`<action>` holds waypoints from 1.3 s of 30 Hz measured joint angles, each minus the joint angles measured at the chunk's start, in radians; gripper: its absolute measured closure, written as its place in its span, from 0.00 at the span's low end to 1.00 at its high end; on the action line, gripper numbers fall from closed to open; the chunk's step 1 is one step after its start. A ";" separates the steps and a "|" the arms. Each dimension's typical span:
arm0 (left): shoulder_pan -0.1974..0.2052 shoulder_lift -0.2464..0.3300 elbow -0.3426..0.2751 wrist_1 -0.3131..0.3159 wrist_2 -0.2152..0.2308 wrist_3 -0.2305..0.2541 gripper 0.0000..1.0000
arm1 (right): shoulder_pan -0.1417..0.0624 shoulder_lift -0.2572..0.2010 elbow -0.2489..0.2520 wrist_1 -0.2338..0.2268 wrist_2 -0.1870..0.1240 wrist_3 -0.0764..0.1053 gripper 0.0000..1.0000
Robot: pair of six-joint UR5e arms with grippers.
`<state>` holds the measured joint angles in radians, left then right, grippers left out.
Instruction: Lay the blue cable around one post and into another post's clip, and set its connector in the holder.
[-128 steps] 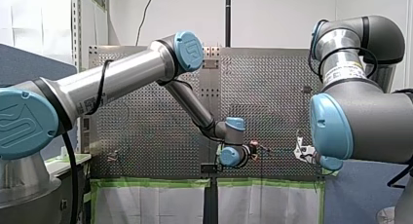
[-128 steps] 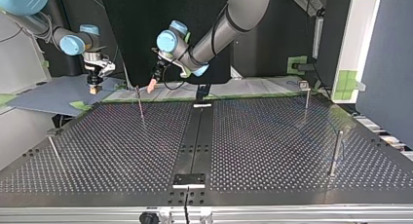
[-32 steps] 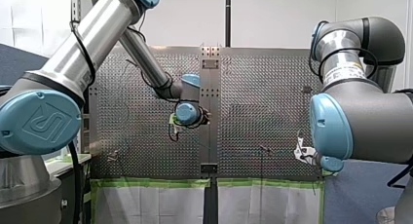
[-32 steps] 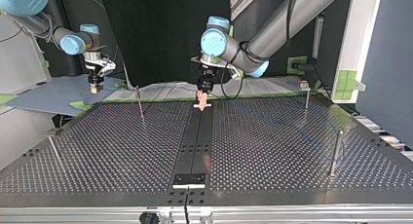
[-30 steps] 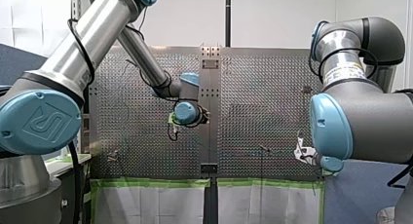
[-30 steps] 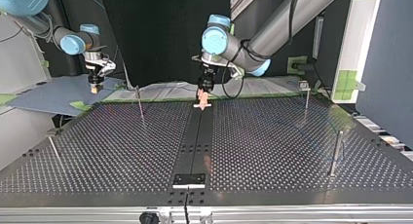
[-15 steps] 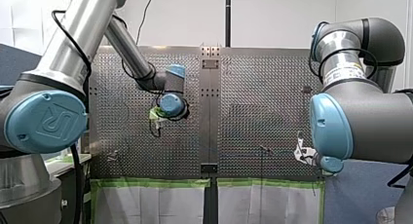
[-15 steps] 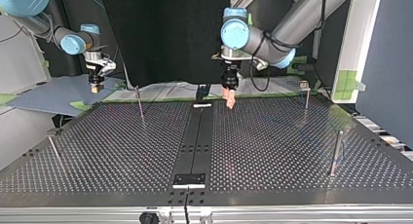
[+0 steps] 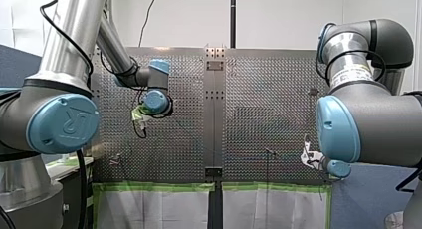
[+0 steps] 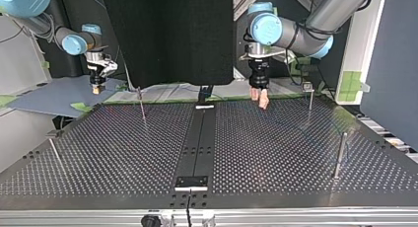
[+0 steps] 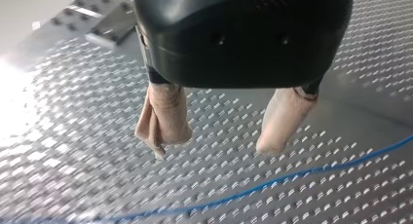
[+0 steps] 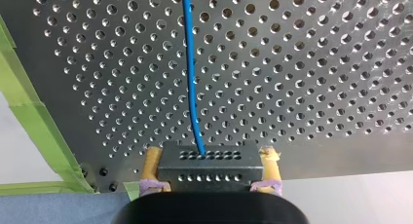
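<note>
Perforated table [image 12: 302,63] under thin blue cable [image 12: 190,78] entering black connector [image 12: 209,168]

You face a plain white wall [image 9: 288,15] behind the perforated metal table [image 9: 278,79], with a thin black pole [image 9: 232,15] standing against it. Green tape [image 9: 159,186] edges white sheeting [image 9: 149,209] below. In the top view, a black panel [image 10: 167,34] and a dark grey partition [image 10: 389,64] stand behind.

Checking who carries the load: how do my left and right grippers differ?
My left gripper is open and empty; my right gripper is shut on the black connector. My left gripper's pads are beige, my right gripper's yellow. My left gripper hangs over the blue cable; my right gripper holds the cable's end. Both are two-fingered.
</note>
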<state>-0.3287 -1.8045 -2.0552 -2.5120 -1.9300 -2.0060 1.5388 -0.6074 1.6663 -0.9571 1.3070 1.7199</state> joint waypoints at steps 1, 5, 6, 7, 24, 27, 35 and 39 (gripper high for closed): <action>0.009 0.009 -0.009 0.007 0.000 -0.009 0.00 | 0.000 0.000 0.000 0.000 0.000 0.000 0.99; 0.048 0.048 -0.048 0.041 0.000 -0.046 0.00 | 0.000 0.002 0.000 -0.001 0.000 0.000 0.99; 0.056 0.056 -0.056 0.049 -0.001 -0.054 0.00 | 0.000 0.002 0.000 -0.002 0.000 0.000 0.99; 0.065 0.065 -0.065 0.057 -0.001 -0.063 0.00 | 0.000 0.002 0.000 -0.002 0.000 0.000 0.99; 0.240 0.240 -0.159 0.224 -0.032 -0.230 0.00 | 0.005 0.005 0.000 0.000 0.000 0.000 0.99; 0.269 0.258 -0.140 0.231 -0.036 -0.251 0.00 | 0.005 0.005 -0.001 0.001 0.000 0.000 0.99; 0.352 0.218 -0.071 0.237 -0.002 -0.334 0.00 | 0.005 0.006 0.000 0.003 0.000 0.000 0.99; 0.370 0.186 -0.056 0.249 0.032 -0.373 0.00 | 0.005 0.007 -0.001 0.004 0.000 0.000 0.99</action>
<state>0.0417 -1.6186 -2.1114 -2.2630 -1.8978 -2.3790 1.5442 -0.6008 1.6658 -0.9535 1.3071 1.7199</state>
